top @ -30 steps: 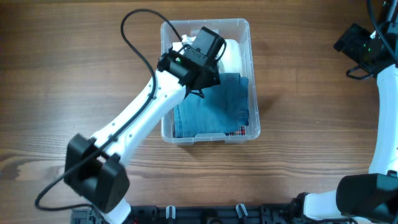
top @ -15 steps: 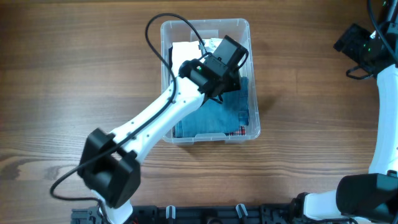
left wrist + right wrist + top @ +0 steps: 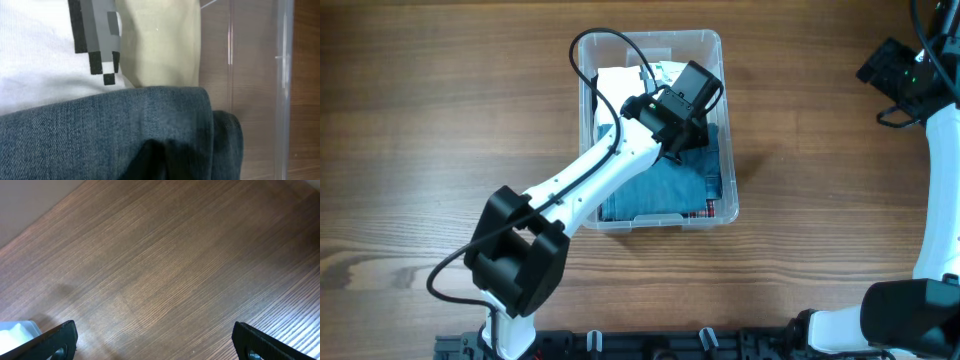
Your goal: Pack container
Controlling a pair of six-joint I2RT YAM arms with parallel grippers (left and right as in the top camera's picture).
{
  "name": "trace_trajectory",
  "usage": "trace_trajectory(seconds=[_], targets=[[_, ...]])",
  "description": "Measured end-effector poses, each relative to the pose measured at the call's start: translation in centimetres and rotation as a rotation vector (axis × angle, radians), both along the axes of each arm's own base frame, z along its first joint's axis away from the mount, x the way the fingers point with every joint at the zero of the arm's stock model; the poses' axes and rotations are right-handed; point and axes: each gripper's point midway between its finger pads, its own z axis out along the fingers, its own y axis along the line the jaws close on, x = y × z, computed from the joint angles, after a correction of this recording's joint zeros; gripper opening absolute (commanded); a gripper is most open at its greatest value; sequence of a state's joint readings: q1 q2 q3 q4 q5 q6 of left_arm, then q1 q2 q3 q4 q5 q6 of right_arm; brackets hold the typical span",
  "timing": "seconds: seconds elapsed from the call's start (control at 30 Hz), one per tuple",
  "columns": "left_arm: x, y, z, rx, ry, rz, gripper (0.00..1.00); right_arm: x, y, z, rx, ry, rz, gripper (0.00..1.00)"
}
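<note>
Two arms stand at the wooden bench (image 3: 420, 120). The clear container (image 3: 729, 150) sits mid-bench, holding folded jeans (image 3: 660, 190), a white printed shirt (image 3: 615, 85) and a beige cloth (image 3: 160, 40). The left end effector (image 3: 690, 95) hangs inside it, over the clothes; I cannot tell whether its jaws are parted or closed. The right end effector (image 3: 160, 340) gapes wide and holds nothing, well apart at the right.

A brown wooden table (image 3: 440, 120) with visible grain fills the view. One clear plastic container (image 3: 708, 48) rests directly on it, near the middle.
</note>
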State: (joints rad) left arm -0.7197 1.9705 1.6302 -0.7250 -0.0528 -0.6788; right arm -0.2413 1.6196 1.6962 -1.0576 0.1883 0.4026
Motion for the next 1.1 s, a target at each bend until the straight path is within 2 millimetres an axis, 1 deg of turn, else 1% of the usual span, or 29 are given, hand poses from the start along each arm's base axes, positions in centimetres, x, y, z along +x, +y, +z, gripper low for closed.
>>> trace_trajectory(seconds=[0.07, 0.1, 0.13, 0.2, 0.23, 0.27, 0.3, 0.33, 0.4, 0.47, 0.53, 0.6, 0.73, 1.0, 1.1], targets=[[-0.1, 0.0, 0.8, -0.004, -0.014, -0.019, 0.31, 0.0, 0.0, 0.0, 0.0, 0.0, 0.0, 1.0], [-0.3, 0.1, 1.6, -0.008, -0.024, -0.029, 0.38, 0.0, 0.0, 0.0, 0.0, 0.0, 0.0, 1.0], [-0.4, 0.3, 2.3, -0.011, -0.035, -0.037, 0.43, 0.0, 0.0, 0.0, 0.0, 0.0, 0.0, 1.0], [-0.8, 0.8, 4.5, -0.023, -0.067, -0.046, 0.63, 0.0, 0.0, 0.0, 0.0, 0.0, 0.0, 1.0], [-1.1, 1.1, 5.7, -0.03, -0.083, -0.047, 0.86, 0.0, 0.0, 0.0, 0.0, 0.0, 0.0, 1.0], [-1.5, 1.7, 7.4, -0.036, -0.11, -0.05, 0.94, 0.0, 0.0, 0.0, 0.0, 0.0, 0.0, 1.0], [-1.9, 2.2, 8.6, -0.043, -0.123, -0.049, 1.0, 0.0, 0.0, 0.0, 0.0, 0.0, 0.0, 1.0], [-2.8, 3.1, 11.5, -0.061, -0.17, -0.054, 1.0, 0.0, 0.0, 0.0, 0.0, 0.0, 0.0, 1.0], [-3.9, 4.2, 13.5, -0.068, -0.193, -0.057, 1.0, 0.0, 0.0, 0.0, 0.0, 0.0, 0.0, 1.0], [-5.1, 5.4, 15.0, -0.069, -0.201, -0.058, 1.0, 0.0, 0.0, 0.0, 0.0, 0.0, 0.0, 1.0], [-5.9, 6.1, 16.0, -0.072, -0.208, -0.059, 1.0, 0.0, 0.0, 0.0, 0.0, 0.0, 0.0, 1.0], [-6.8, 6.8, 16.1, -0.058, -0.19, -0.061, 1.0, 0.0, 0.0, 0.0, 0.0, 0.0, 0.0, 1.0], [-8.0, 7.9, 15.2, -0.014, -0.136, -0.064, 1.0, 0.0, 0.0, 0.0, 0.0, 0.0, 0.0, 1.0], [-8.1, 8.0, 15.0, -0.009, -0.13, -0.064, 1.0, 0.0, 0.0, 0.0, 0.0, 0.0, 0.0, 1.0], [-8.7, 8.5, 14.5, 0.017, -0.099, -0.066, 1.0, 0.0, 0.0, 0.0, 0.0, 0.0, 0.0, 1.0]])
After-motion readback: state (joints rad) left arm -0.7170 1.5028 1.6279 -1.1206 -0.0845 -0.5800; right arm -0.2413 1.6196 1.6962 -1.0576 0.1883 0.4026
